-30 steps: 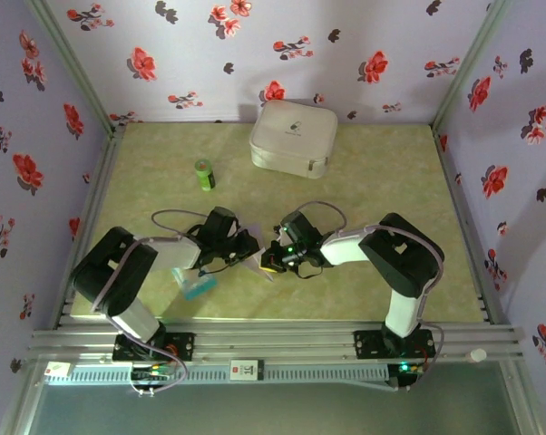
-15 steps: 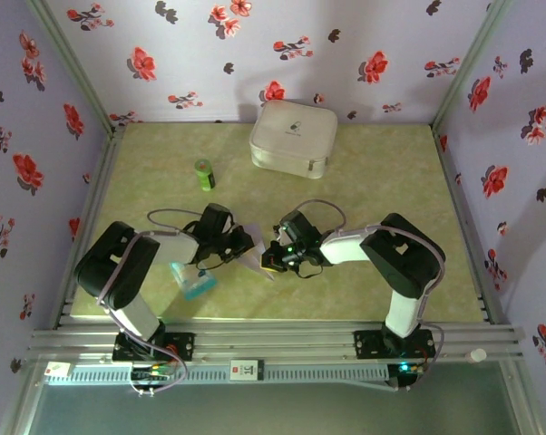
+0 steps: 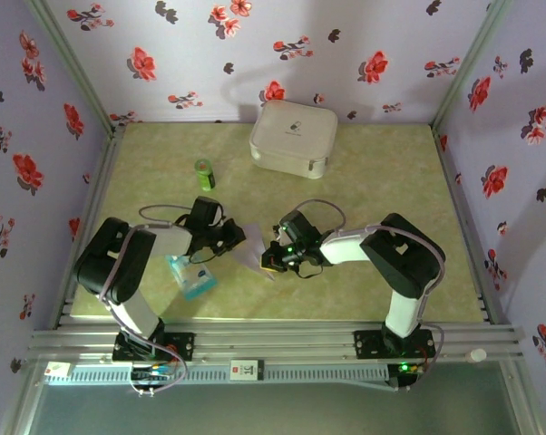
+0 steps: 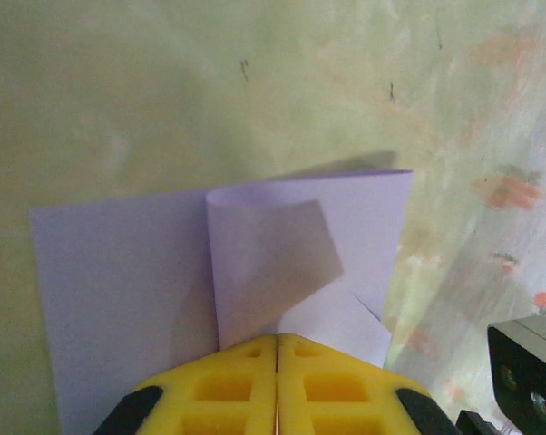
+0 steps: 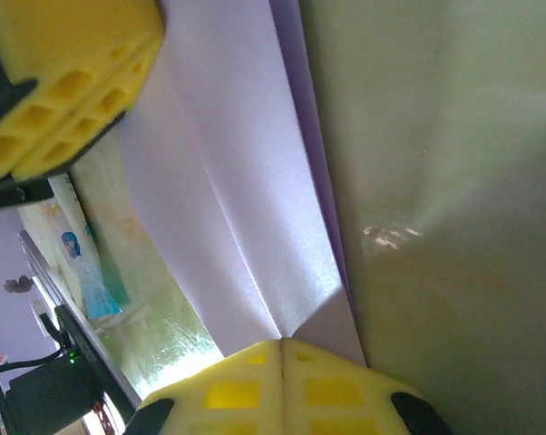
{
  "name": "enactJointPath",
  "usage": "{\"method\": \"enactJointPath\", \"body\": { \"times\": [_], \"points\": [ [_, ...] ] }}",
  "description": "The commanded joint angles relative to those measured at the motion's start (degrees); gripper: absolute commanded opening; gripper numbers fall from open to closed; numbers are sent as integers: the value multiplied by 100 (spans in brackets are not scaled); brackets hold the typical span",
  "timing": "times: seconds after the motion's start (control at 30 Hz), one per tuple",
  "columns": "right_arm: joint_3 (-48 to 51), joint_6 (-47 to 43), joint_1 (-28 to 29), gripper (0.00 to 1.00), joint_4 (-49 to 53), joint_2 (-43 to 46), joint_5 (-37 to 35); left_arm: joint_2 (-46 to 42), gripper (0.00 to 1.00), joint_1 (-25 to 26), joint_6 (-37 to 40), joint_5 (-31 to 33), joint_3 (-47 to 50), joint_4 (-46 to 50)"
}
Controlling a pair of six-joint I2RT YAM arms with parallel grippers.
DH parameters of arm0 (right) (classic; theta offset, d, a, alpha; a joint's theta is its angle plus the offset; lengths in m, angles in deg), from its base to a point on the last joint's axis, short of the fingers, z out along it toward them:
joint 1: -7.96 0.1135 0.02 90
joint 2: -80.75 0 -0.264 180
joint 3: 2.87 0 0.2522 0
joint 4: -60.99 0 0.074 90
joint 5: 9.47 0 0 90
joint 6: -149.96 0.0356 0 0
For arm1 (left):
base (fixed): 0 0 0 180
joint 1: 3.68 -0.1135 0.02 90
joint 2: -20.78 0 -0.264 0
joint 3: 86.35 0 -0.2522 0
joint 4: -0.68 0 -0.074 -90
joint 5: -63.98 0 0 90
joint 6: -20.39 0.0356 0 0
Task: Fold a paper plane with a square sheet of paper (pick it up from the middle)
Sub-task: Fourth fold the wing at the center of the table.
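The square sheet of paper [image 3: 253, 256] is pale lavender and partly folded, lying on the table between my two grippers. My left gripper [image 3: 236, 237] is shut but empty over its left side. In the left wrist view the yellow fingertips [image 4: 237, 381] meet at the near edge of the sheet [image 4: 119, 290], where a turned-over flap curls up to them. My right gripper [image 3: 269, 258] is shut on the opposite side. In the right wrist view the sheet's [image 5: 246, 181] creases converge at that gripper's closed tip [image 5: 282, 343], and the left gripper's yellow fingers [image 5: 64, 82] show at top left.
A blue-and-white plastic packet [image 3: 191, 276] lies just left of the paper, near the left arm. A green bottle [image 3: 204, 174] stands farther back. A white case [image 3: 293, 136] rests against the back wall. Flowered walls close in three sides.
My left gripper has drawn back to the left and a little away from the right one, still shut but not holding the paper. The right arm has stayed put.
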Motion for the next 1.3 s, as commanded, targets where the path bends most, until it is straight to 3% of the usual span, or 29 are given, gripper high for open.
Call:
{"method": "enactJointPath", "body": {
  "times": [0.0,0.77,1.27],
  "points": [
    [255,-170,70,0,996,-109,-262,215,8,-270,309,430,-163,317],
    [303,-431,56,0,1240,-83,-244,326,8,-549,607,648,-817,769],
    [123,-418,38,0,1313,-96,-357,-1075,12,-211,705,755,-457,1262]
  ]
}}
